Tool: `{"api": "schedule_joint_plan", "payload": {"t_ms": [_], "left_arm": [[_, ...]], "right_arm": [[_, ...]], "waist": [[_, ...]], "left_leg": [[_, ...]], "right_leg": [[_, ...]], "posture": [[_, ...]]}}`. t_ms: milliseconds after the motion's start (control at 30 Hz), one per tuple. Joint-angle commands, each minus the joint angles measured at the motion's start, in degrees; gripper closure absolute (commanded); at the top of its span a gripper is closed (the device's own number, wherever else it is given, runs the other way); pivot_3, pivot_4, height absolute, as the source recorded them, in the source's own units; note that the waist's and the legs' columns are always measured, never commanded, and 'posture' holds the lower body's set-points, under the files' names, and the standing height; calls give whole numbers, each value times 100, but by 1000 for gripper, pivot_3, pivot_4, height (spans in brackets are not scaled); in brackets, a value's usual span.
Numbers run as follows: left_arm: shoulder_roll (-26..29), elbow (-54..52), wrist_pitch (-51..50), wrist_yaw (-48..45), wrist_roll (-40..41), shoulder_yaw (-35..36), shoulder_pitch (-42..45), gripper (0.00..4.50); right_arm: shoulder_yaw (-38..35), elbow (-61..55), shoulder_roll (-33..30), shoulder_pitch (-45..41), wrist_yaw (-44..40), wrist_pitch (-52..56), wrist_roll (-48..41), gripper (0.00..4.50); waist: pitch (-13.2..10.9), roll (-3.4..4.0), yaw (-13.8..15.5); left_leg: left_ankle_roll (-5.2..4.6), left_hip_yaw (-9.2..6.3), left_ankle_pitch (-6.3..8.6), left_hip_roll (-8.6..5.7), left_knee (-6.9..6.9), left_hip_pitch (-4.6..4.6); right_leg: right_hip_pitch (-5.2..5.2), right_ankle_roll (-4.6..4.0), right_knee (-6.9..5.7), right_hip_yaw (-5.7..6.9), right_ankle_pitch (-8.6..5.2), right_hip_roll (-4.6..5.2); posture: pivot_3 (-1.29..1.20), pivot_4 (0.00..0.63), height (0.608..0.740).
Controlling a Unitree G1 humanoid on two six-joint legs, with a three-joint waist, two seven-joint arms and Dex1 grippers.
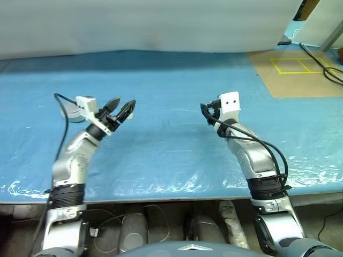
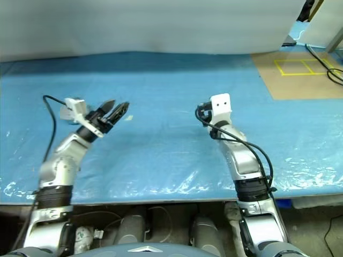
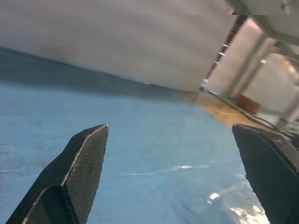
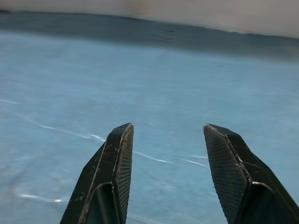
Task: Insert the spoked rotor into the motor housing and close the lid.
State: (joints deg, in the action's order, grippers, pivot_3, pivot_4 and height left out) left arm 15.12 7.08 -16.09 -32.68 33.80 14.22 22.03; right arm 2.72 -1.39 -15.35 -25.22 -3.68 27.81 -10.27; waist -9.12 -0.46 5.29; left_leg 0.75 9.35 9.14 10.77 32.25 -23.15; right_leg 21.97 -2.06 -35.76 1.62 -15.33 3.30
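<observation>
Hovering end effectors (image 1: 122, 108) (image 4: 168, 154), both empty

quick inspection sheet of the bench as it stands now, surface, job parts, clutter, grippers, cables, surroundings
surface: blue plastic sheet over the table, wrinkled and glossy along the near edge
job's things: round silver-grey part, likely the motor housing, behind the left gripper
clutter: nothing seen on the sheet
grippers: left gripper open, nothing between its fingers; right gripper open, nothing between its fingers; both above the sheet
cables: black cable looping off the left wrist; black cables along the right forearm; black cables on the table top far right
surroundings: pale curtain behind the table; brown patch on the table top with a yellow taped rectangle
</observation>
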Motion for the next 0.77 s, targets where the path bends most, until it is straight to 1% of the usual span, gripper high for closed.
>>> {"api": "schedule_joint_plan", "payload": {"t_ms": [33,133,200,300,500,667,767], "left_arm": [[-340,579,915,753,-568,146,309,47],[-612,851,1188,1001,-691,136,409,47],[-712,857,1229,1007,-759,33,384,47],[-746,871,1290,960,-846,-54,382,47],[-726,972,1425,961,-876,-12,550,47],[-808,1083,1642,1113,-904,69,701,47],[-858,1147,1756,1164,-972,45,704,47]], "right_arm": [[-202,-14,98,133,441,-175,416,2030],[-251,9,199,160,515,-152,504,2030],[-256,24,252,127,504,-150,543,2030],[-291,120,296,20,516,-166,594,2030],[-339,298,337,-154,563,-196,754,2030],[-464,403,439,-341,529,-206,701,2030],[-560,543,449,-449,717,-332,840,2030]], "waist": [[0,0,-7],[0,0,-46],[0,0,-63],[0,0,-86],[0,0,-122],[0,1,-122],[-1,1,-122]], "left_leg": [[0,0,0,-2,0,2],[0,-1,0,-6,-1,-1],[0,-3,0,-8,-6,-2],[0,-8,0,-6,-9,-2],[-1,-8,0,-6,-2,-1],[-1,-8,0,-6,0,-1],[-1,-8,0,-7,-1,-3]], "right_leg": [[-2,3,1,-3,2,-1],[1,8,2,-7,5,-2],[2,8,0,-5,5,-4],[3,8,0,-4,5,-11],[0,8,-3,-5,6,-10],[-1,9,-2,-7,7,-10],[0,8,-2,-6,7,-10]], "posture": [[0,150,740],[0,150,740],[0,150,740],[0,150,740],[0,150,740],[0,150,740],[0,150,740]]}}
